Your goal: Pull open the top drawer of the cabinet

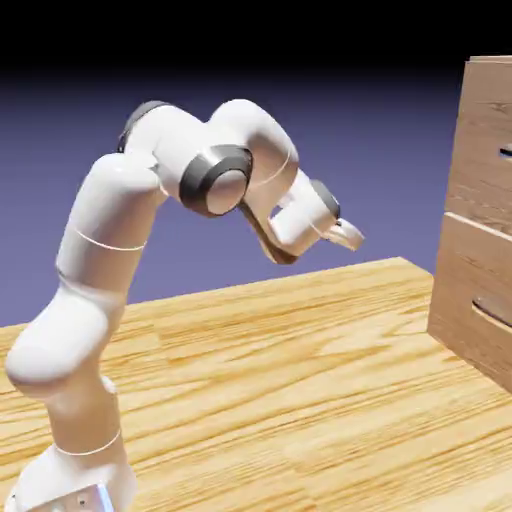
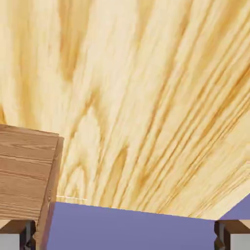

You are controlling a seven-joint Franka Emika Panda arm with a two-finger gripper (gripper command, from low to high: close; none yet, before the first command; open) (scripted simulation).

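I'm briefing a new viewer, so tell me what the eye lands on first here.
The big white arm arches over the pale wooden table in the exterior view. At that view's right edge stands a brown cabinet. The hand view is mostly streaky tabletop, with fingers far apart at the bottom.

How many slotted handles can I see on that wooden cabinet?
2: one on the top drawer, cut off by the exterior view's right edge, one on the drawer below. More may lie outside the picture.
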